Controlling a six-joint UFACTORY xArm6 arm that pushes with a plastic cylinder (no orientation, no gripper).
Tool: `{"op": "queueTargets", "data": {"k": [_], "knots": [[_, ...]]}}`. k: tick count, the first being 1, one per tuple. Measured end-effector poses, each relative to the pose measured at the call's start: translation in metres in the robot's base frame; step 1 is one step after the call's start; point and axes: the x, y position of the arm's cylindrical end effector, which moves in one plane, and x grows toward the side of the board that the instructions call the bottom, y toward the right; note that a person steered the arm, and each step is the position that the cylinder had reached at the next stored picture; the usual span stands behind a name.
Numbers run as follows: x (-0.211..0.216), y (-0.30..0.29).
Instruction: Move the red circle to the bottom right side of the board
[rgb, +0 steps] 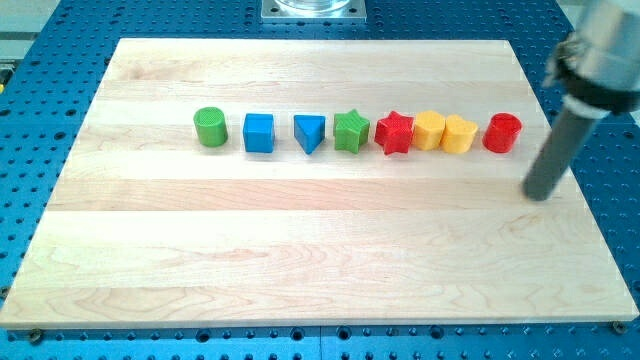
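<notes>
Camera view, the only one. Red round plastic block (502, 133) at the right end of a row across the upper half of the pale wooden board (300, 260), near the right edge. Next to it toward the left: two yellow blocks (444, 132) touching each other, shapes hard to tell, then a red star block (395, 133), green star block (351, 131), blue triangle block (309, 133), blue square block (259, 132) and green round block (210, 127).

My tip (540, 195) down at the right edge, below and to the right of the red round block, apart from it. Just a plain dark rod, no jaws to open or close, nothing held.

Wrong side for the job. A push from here: red block sent up and left, bumped into the yellow blocks, row messed up. Round block, so an off-centre push likely to let it slip round the tip. Too hard toward the bottom right corner: off the board's edge.
</notes>
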Motion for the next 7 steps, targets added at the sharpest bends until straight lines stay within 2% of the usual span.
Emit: {"op": "queueTargets", "data": {"k": [1,2,3,4,5,6,7], "knots": [[-0.038,0.009],[-0.093,0.010],[-0.102,0.005],[-0.117,-0.033],[-0.093,-0.055],[-0.029,-0.042],[-0.047,-0.041]]}}
